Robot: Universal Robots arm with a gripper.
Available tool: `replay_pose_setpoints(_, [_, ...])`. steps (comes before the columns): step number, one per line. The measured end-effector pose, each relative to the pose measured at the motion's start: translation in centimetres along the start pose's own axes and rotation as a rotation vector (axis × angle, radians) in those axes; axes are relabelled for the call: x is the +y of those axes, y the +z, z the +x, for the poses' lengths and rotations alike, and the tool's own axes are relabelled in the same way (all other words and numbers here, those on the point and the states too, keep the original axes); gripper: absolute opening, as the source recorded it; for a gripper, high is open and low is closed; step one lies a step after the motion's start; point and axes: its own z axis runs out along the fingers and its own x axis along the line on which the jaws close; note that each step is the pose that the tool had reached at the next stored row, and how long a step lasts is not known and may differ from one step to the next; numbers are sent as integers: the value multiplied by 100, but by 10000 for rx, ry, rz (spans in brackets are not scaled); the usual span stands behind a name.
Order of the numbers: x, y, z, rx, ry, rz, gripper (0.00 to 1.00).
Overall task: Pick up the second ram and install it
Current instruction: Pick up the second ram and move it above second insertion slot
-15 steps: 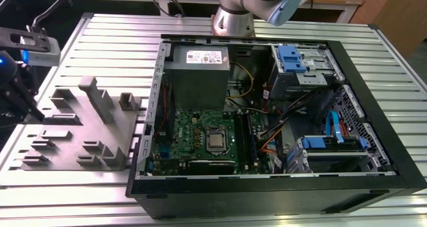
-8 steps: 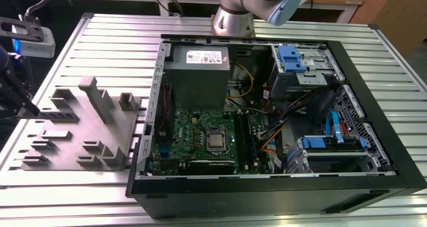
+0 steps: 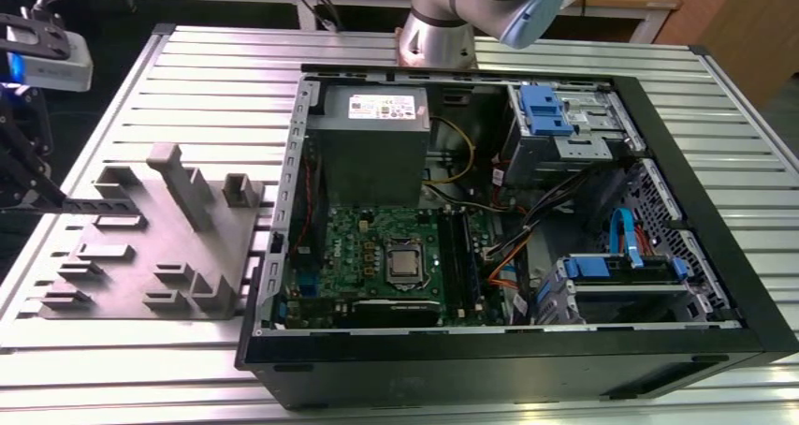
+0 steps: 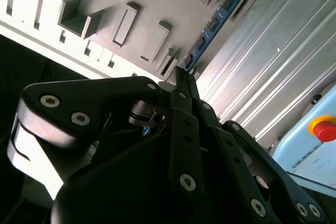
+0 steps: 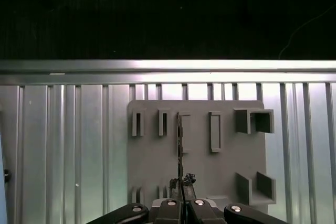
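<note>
Slatted metal table bearing an open computer case toward the exterior view's right, with a grey tray just beside it on the exterior view's left. Gripper, at the tray's left side, clenched on the second ram, whose free end reaches over the tray's slots

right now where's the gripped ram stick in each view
Exterior view: second ram, dark bar at the exterior view's far left, beside grey tray.
Second wrist view: blue strip running out from the gripper.
First wrist view: thin edge-on line over the tray.
Shared landmark: the grey tray.
</note>
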Motion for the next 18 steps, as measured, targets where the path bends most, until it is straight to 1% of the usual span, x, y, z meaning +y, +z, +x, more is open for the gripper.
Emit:
replay_pose_setpoints(4, [4,-76,-7,-40,-2,-1,8])
replay_pose_setpoints(10, [10,-193,-17,-48,-3,-2,8])
replay_pose_setpoints(15, [18,-330,-29,-58,-3,-2,8])
replay_pose_setpoints(18, [23,-413,-36,-77,-4,-2,8])
